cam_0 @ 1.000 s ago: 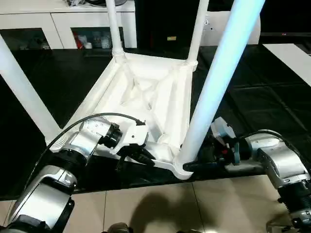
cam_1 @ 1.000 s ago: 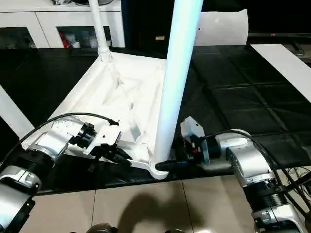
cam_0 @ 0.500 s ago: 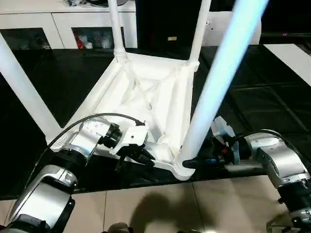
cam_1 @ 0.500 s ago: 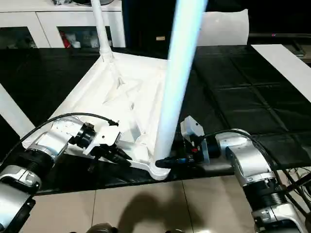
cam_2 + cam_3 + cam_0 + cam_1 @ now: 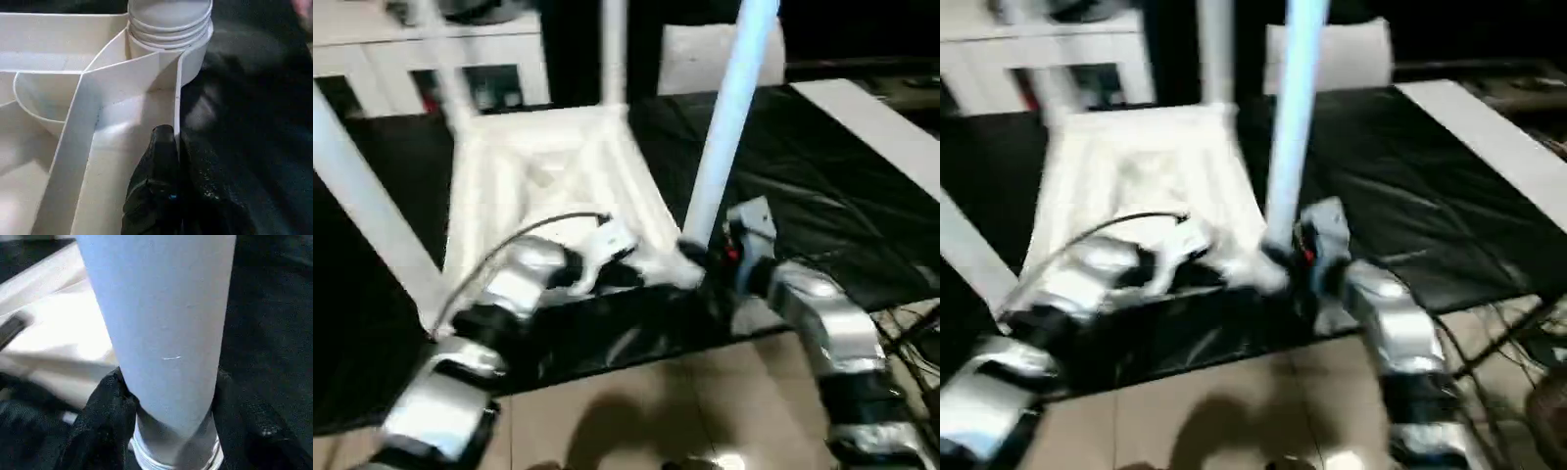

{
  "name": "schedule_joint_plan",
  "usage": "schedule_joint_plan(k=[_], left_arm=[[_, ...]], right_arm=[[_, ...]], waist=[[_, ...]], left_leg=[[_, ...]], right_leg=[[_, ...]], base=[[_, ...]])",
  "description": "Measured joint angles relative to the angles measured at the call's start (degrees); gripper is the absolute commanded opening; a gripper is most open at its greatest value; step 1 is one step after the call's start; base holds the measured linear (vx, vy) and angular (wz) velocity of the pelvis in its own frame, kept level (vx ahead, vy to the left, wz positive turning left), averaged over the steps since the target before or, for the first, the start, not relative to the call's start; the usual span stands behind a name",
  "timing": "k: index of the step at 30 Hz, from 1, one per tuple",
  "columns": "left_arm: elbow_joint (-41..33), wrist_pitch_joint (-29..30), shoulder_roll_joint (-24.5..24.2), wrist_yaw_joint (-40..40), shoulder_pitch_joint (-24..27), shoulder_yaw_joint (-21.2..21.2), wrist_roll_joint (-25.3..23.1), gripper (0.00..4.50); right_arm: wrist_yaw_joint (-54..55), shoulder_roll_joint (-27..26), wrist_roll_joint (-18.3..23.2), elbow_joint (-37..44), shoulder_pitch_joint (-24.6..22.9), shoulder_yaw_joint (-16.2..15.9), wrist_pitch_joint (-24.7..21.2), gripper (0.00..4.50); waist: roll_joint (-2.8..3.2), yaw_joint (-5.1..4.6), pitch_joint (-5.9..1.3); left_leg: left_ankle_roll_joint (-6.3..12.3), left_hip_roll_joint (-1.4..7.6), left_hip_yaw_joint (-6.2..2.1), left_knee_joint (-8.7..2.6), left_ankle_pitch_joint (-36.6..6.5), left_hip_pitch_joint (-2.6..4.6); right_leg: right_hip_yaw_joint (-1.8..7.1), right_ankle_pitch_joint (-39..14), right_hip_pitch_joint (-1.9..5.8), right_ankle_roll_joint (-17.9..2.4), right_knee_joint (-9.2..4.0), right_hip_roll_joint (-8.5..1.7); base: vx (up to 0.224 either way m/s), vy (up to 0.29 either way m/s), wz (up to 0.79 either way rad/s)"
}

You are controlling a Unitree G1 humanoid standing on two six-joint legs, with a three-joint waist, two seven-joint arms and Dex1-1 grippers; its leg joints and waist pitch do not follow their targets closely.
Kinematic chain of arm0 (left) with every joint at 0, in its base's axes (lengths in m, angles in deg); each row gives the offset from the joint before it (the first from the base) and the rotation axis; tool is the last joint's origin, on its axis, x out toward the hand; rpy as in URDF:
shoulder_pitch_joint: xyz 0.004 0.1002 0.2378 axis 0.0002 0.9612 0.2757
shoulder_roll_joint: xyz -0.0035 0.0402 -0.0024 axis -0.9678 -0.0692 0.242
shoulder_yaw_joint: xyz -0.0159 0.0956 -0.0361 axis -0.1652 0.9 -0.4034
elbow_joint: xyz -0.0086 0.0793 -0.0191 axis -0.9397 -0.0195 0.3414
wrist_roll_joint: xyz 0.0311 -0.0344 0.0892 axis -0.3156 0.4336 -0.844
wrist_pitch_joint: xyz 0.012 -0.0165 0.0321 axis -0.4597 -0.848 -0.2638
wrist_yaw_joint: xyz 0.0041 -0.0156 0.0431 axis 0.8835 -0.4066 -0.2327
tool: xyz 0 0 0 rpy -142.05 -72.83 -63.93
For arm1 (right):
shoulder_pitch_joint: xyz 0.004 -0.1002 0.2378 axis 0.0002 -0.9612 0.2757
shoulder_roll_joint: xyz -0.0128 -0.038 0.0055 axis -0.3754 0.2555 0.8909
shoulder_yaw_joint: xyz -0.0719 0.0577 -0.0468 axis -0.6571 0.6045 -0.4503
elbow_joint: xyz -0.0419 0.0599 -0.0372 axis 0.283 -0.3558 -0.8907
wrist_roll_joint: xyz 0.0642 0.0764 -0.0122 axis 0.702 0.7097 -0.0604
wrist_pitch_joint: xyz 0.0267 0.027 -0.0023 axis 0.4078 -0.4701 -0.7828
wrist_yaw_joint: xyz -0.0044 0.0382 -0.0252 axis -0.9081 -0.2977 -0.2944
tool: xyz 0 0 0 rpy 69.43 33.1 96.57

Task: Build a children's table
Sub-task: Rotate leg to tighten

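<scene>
My left tool (image 5: pixel 171 161) is pinched tight on the thin rim wall of the children's table (image 5: pixel 543 162) — one black finger inside the rim, one outside, just short of a corner socket. My right tool (image 5: pixel 166 416) has its fingers closed around the base of the near leg (image 5: pixel 724 117), pressing it from both sides. The table lies upside down on the black mat (image 5: pixel 822 186), legs pointing up.
</scene>
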Motion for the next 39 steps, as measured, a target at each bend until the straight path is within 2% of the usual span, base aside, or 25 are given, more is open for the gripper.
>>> schedule_joint_plan(k=[3, 4, 8, 12, 13, 15, 19, 23, 26, 32, 34, 37, 39], left_arm=[[-0.56, 1.53, 1.17, 4.15, 0.00, -0.74, -0.29, 0.00], [-0.66, 1.55, 1.30, 4.53, 0.00, -0.75, -0.30, 0.00], [-1.21, 1.01, 1.26, 4.53, 0.00, -0.63, -0.82, 0.00], [-1.65, -2.21, 0.10, 3.09, 0.42, 0.39, -1.05, 0.00], [-1.88, -2.80, -0.28, 2.68, 0.53, 0.64, -1.05, 0.00], [-2.00, -4.75, -1.59, 0.92, 0.64, 1.12, -1.07, 0.00], [-1.52, -10.20, -4.86, -4.79, 1.46, 1.85, -0.28, 0.00], [-0.93, -14.99, -7.79, -11.19, 2.08, 2.16, 0.54, 0.00], [-0.91, -16.23, -9.21, -17.62, 2.29, 2.77, 2.31, 0.00], [0.24, -19.80, -11.06, -25.38, 2.09, 4.06, 3.62, 0.00], [0.39, -20.43, -11.60, -27.58, 2.09, 4.48, 4.02, 0.00], [0.39, -21.24, -11.95, -30.11, 2.06, 5.09, 4.19, 0.00], [0.39, -21.57, -11.95, -30.99, 2.06, 5.20, 4.30, 0.00]], right_arm=[[6.71, -3.41, -2.60, -2.12, 2.48, 0.31, 0.34, 1.94], [7.28, -3.60, -2.64, -2.28, 2.56, 0.33, 0.67, 2.50], [7.41, -4.48, -2.46, -2.14, 2.23, 0.84, 2.11, 2.85], [5.56, -4.16, -2.06, -0.53, 0.05, 0.62, 4.91, 3.30], [4.55, -3.66, -1.96, -0.25, -0.41, 0.38, 5.52, 3.30], [0.82, -1.17, -1.18, 0.90, -1.91, -0.46, 6.81, 3.59], [-9.54, 4.40, 1.29, 2.79, -4.82, -2.42, 9.32, 3.85], [-18.33, 8.24, 3.31, 2.95, -5.77, -3.91, 10.33, 4.20], [-25.29, 11.73, 4.89, 2.95, -5.59, -4.80, 10.46, 4.41], [-36.82, 17.57, 6.52, 2.54, -4.35, -7.98, 12.80, 4.41], [-40.45, 18.48, 7.07, 1.92, -4.20, -8.49, 12.75, 4.16], [-44.66, 19.18, 8.25, 0.87, -3.65, -9.74, 12.50, 4.02], [-45.87, 19.79, 8.34, 0.21, -3.14, -10.09, 12.48, 3.65]], waist=[[0.04, -0.48, 0.00], [0.05, -0.41, 0.00], [0.11, -0.28, 0.01], [0.15, -0.11, 0.01], [0.16, -0.09, 0.00], [0.17, 0.11, 0.00], [0.22, 0.79, 0.03], [0.22, 1.24, 0.03], [0.22, 2.31, 0.04], [0.21, 4.00, 0.03], [0.21, 4.53, 0.03], [0.21, 4.77, 0.03], [0.21, 4.95, 0.03]], left_leg=[[0.10, -0.03, 0.00, -0.06, -0.08, -0.02], [0.09, -0.03, 0.01, -0.15, -0.09, -0.02], [0.09, -0.04, 0.01, -0.59, -0.09, -0.07], [0.21, -0.03, 0.02, -0.70, -0.06, -0.34], [0.44, -0.03, 0.02, -0.68, 0.07, -0.38], [0.47, -0.03, 0.02, -0.60, 0.09, -0.50], [0.48, 0.01, 0.03, -0.59, 0.09, -0.49], [0.47, 0.02, 0.04, -0.53, 0.10, -0.49], [0.50, 0.02, 0.05, -0.44, 0.08, -0.56], [0.57, 0.03, 0.07, -0.30, 0.03, -0.59], [0.57, 0.04, 0.07, -0.29, 0.04, -0.56], [0.57, 0.04, 0.07, -0.21, 0.04, -0.57], [0.57, 0.04, 0.07, -0.13, 0.03, -0.57]], right_leg=[[0.04, 0.42, -0.07, -0.03, 0.01, 0.00], [0.03, 0.43, -0.08, -0.03, 0.01, 0.00], [0.02, 0.51, -0.15, -0.17, 0.04, 0.02], [0.01, 0.41, -0.44, -0.17, 0.08, 0.04], [0.01, 0.41, -0.55, -0.18, 0.11, 0.04], [0.02, 0.43, -0.86, -0.20, 0.22, 0.04], [0.02, 0.42, -0.89, -0.21, 0.26, 0.06], [0.02, 0.46, -0.88, -0.26, 0.28, 0.06], [0.03, 0.46, -0.87, -0.26, 0.26, 0.04], [0.03, 0.46, -0.87, -0.27, 0.34, 0.01], [0.03, 0.46, -0.87, -0.27, 0.37, 0.01], [0.03, 0.46, -0.85, -0.27, 0.41, 0.01], [0.03, 0.47, -0.83, -0.28, 0.45, 0.00]], base=[[0.000, 0.000, 0.00], [0.000, 0.000, 0.00], [0.000, 0.000, 0.00], [0.000, 0.000, 0.00], [0.000, 0.000, 0.00], [0.000, 0.000, 0.00], [0.000, 0.000, 0.00], [0.000, 0.000, 0.00], [0.000, 0.000, 0.00], [0.000, 0.000, 0.00], [0.000, 0.000, 0.00], [0.000, 0.000, 0.00], [0.000, 0.000, 0.00]])
